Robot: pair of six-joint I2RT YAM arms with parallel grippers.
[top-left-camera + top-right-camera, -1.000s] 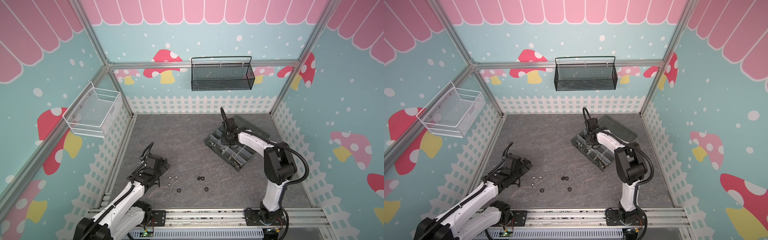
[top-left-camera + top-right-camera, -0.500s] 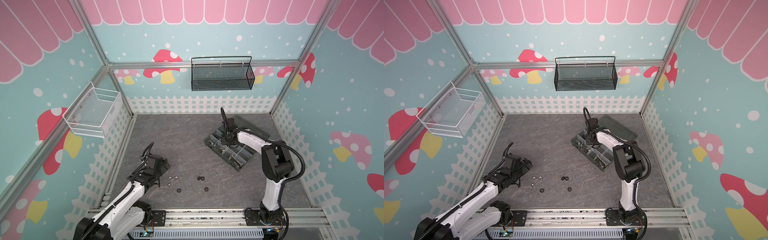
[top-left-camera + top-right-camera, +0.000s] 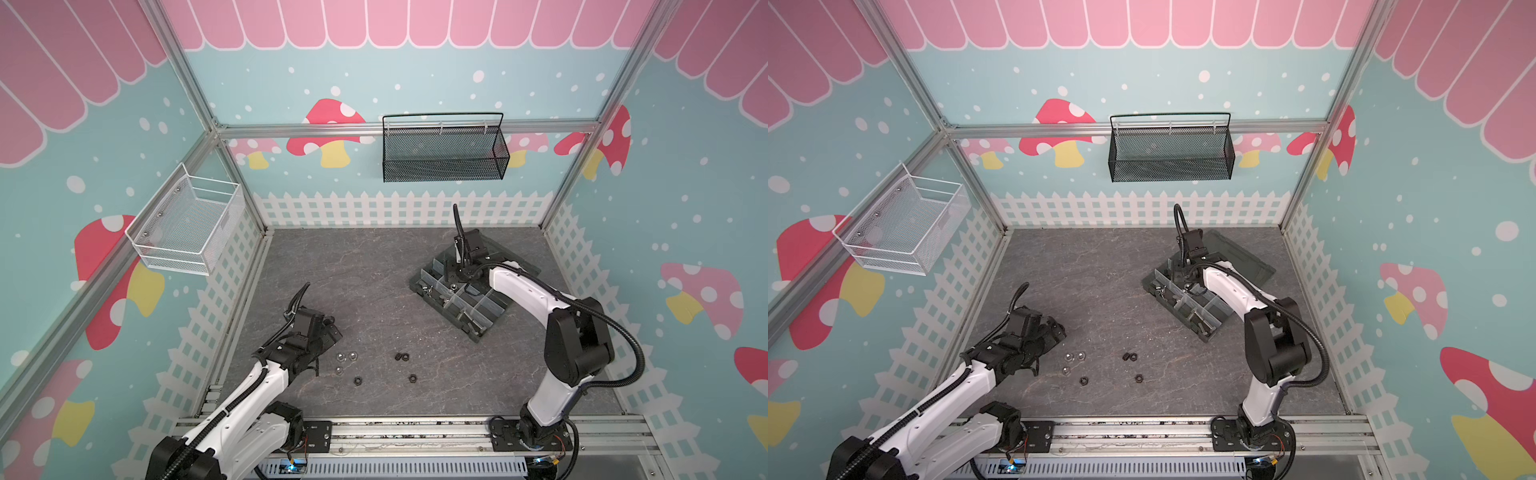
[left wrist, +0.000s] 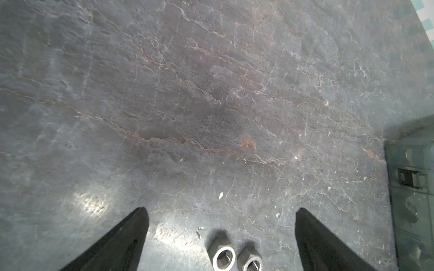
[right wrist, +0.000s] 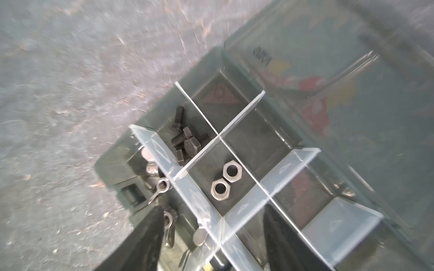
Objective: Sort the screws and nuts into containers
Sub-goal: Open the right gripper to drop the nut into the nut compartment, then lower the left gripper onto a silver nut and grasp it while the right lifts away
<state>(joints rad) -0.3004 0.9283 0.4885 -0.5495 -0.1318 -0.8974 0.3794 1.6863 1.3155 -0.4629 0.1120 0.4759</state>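
Note:
The dark organizer box (image 3: 482,328) (image 3: 1208,328) lies at the right with its lid (image 3: 509,257) folded back. My right gripper (image 5: 212,210) (image 3: 452,272) hangs open over its compartments with nothing between the fingers. Just ahead of it, one compartment holds two silver nuts (image 5: 225,180). Black screws (image 5: 185,140) fill the neighbouring one, and wing nuts (image 5: 162,185) lie in another. Three silver nuts (image 3: 340,356) (image 3: 1070,356) and four black nuts (image 3: 402,356) (image 3: 1129,356) rest on the floor. My left gripper (image 4: 220,209) (image 3: 326,332) is open and low beside two silver nuts (image 4: 222,257).
A black mesh basket (image 3: 444,149) hangs on the back wall and a white wire basket (image 3: 187,228) on the left wall. White picket fencing (image 3: 399,208) rings the grey slate floor (image 3: 353,282). The box's edge (image 4: 411,187) shows in the left wrist view.
My right gripper has opened above the box and its arm has shifted slightly. The left arm has stayed where it was beside the silver nuts.

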